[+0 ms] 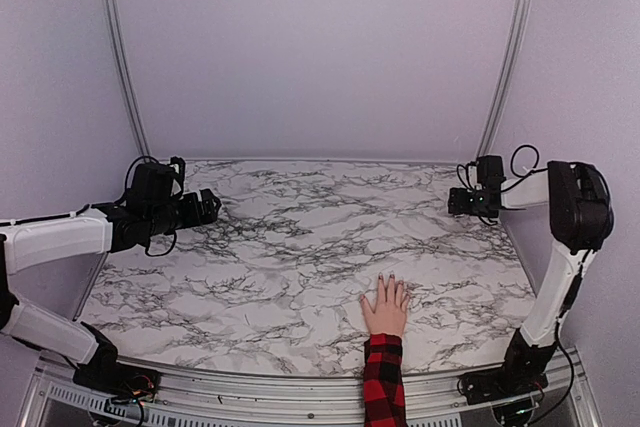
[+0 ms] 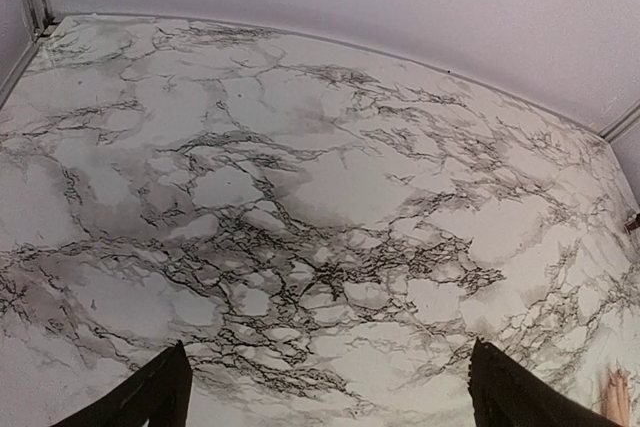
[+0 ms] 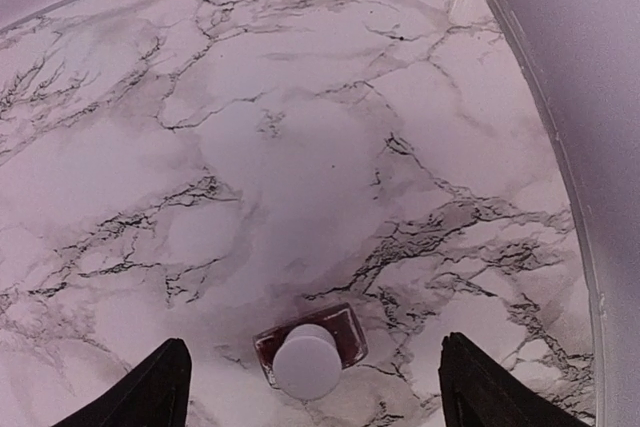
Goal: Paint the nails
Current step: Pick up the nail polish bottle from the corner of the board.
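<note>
A pale hand (image 1: 385,307) with a red-and-black plaid sleeve (image 1: 383,387) lies flat on the marble table (image 1: 300,247) at the near edge, fingers pointing away. Its nails (image 1: 391,277) are tiny specks at the fingertips. Part of the hand shows at the bottom right of the left wrist view (image 2: 617,397). A small dark nail-polish bottle (image 3: 310,349) with a white cap stands under my right gripper (image 3: 312,340), which is open and hangs above it at the far right (image 1: 455,202). My left gripper (image 1: 207,205) is open and empty at the far left (image 2: 328,344).
Pale walls enclose the table at the back and sides, with metal corner rails (image 1: 120,57). The right wall runs close to the bottle (image 3: 580,147).
</note>
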